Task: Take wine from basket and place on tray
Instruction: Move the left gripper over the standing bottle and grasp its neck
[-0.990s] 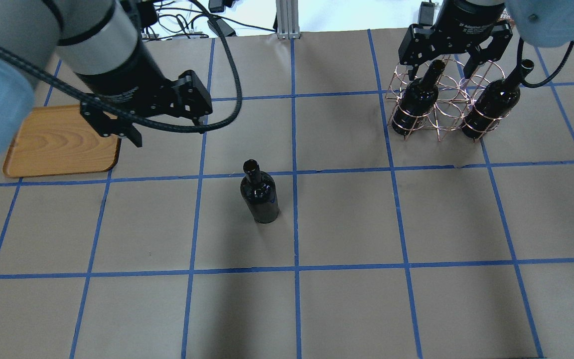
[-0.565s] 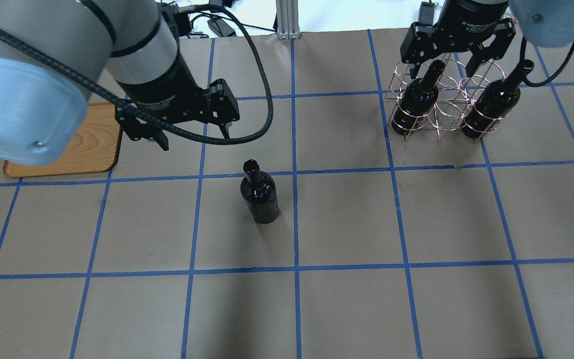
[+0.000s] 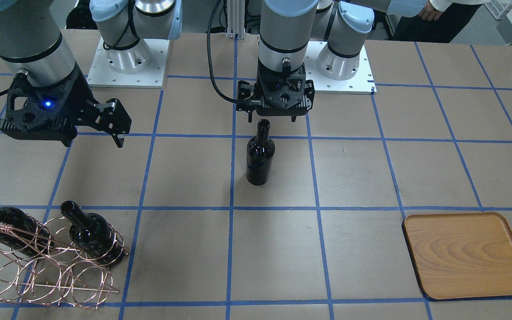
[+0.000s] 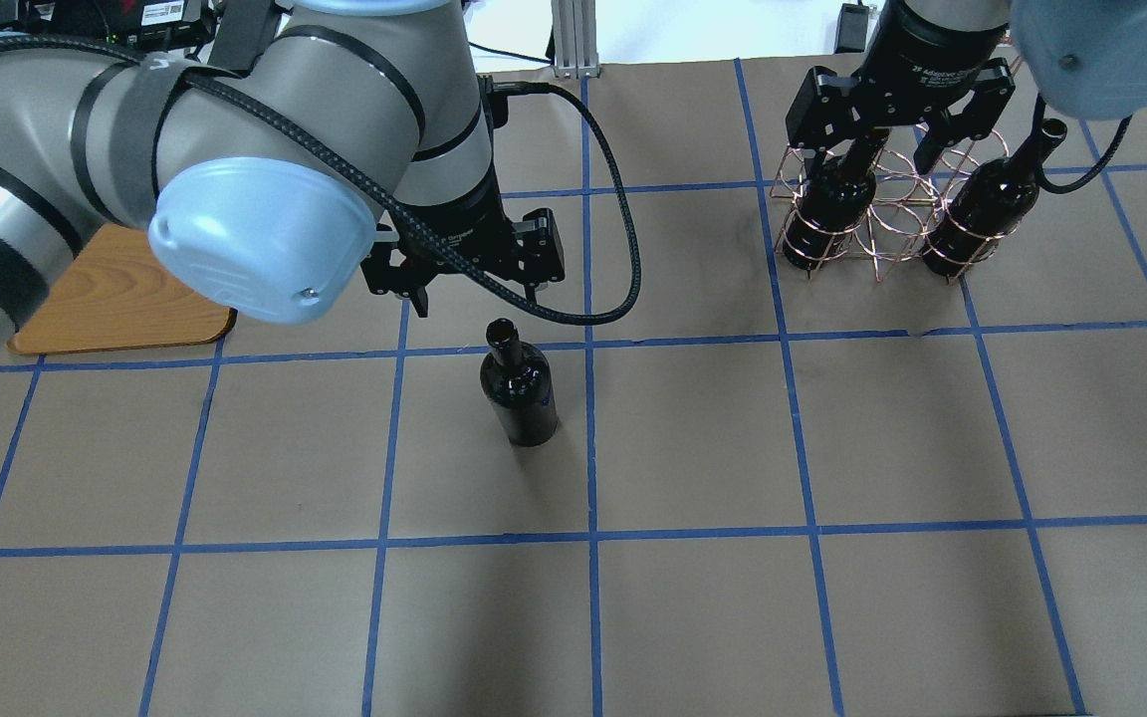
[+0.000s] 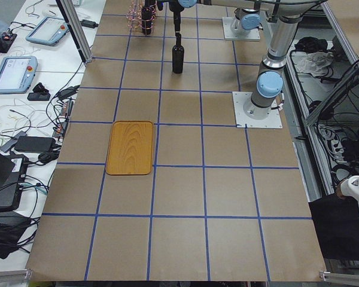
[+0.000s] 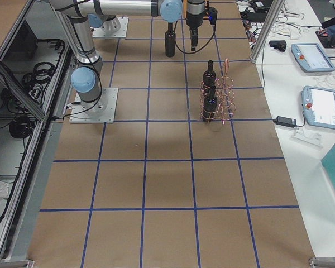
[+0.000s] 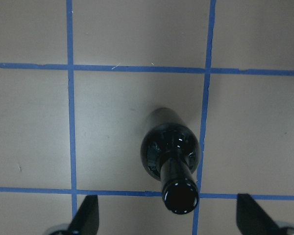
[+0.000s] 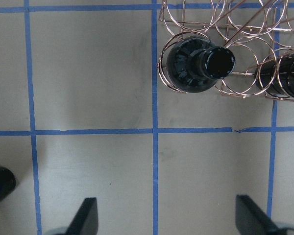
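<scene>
One wine bottle (image 4: 519,393) stands upright on the table, outside the basket; it also shows in the front view (image 3: 259,155) and the left wrist view (image 7: 170,147). My left gripper (image 4: 479,297) is open and empty, just above and behind its mouth, not touching. The copper wire basket (image 4: 892,214) holds two more bottles (image 4: 832,204) (image 4: 982,209). My right gripper (image 4: 864,154) is open and empty, high up, short of the basket on my side. The wooden tray (image 4: 106,299) lies at the left, partly hidden by my left arm.
The table is brown paper with a blue tape grid. In the front view the tray (image 3: 465,255) is bare. The arm bases (image 3: 127,62) stand at the robot's edge. Cables and tablets lie beyond the table's far edge.
My left arm has swung right, from nearer the tray to just behind the standing bottle. My right gripper has shifted slightly, still short of the basket. Both stay open.
</scene>
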You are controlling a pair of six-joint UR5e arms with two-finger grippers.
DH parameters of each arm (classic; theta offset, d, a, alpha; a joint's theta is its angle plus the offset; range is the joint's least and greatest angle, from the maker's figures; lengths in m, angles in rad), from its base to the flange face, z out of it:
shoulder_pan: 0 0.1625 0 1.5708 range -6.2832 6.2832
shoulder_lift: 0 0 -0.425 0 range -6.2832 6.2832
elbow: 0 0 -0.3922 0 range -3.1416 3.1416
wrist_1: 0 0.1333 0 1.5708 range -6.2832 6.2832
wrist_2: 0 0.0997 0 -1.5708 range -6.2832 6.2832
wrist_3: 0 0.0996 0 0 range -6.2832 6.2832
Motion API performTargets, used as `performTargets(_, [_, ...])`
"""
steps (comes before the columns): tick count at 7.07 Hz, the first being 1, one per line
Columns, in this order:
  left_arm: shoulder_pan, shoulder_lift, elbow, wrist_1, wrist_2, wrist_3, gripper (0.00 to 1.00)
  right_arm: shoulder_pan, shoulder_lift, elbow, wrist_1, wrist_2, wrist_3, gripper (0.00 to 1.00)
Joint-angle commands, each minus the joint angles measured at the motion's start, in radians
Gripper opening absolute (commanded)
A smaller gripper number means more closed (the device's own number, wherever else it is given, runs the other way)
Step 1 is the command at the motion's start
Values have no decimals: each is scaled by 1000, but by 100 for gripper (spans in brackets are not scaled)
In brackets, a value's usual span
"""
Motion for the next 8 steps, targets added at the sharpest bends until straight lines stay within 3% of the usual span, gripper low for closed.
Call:
performTargets(1, [-2, -18, -63, 72, -6, 0, 98, 1, -1, 9, -1, -3, -10, 100])
performTargets(4, [-2, -19, -91, 102, -48, -2, 93, 1, -1, 9, -1, -6, -13, 100])
performTargets(5, [-2, -21, -91, 112, -49, -2, 81, 1, -1, 11, -1, -6, -13, 100])
performTargets(8, [-2, -19, -91, 104, -48, 5, 62, 1, 1, 11, -1, -1, -14, 100])
